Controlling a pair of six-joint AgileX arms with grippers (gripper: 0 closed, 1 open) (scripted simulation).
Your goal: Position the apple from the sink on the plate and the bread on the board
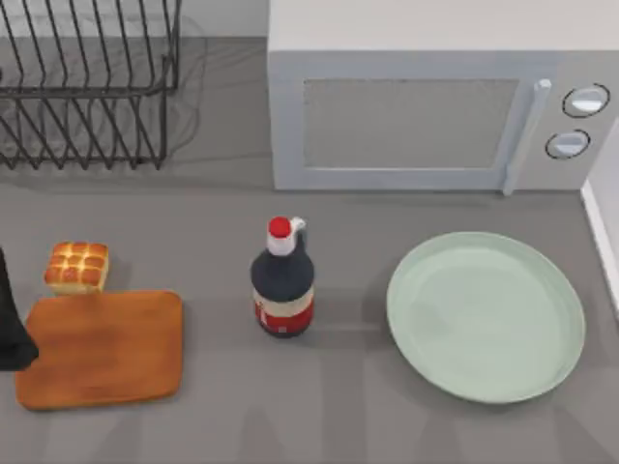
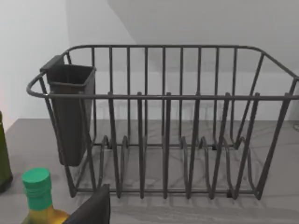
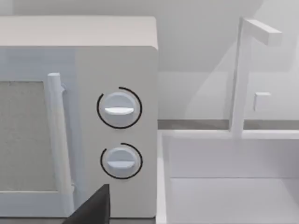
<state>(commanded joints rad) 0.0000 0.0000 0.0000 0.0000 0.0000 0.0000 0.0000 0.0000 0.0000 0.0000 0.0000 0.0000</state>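
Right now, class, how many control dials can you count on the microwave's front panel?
2: the upper dial sits directly above the lower dial, both on the microwave panel right of the door handle. None appear hidden.

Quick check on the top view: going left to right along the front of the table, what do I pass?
Board with the bread just behind its left part → dark bottle with a red cap → plate.
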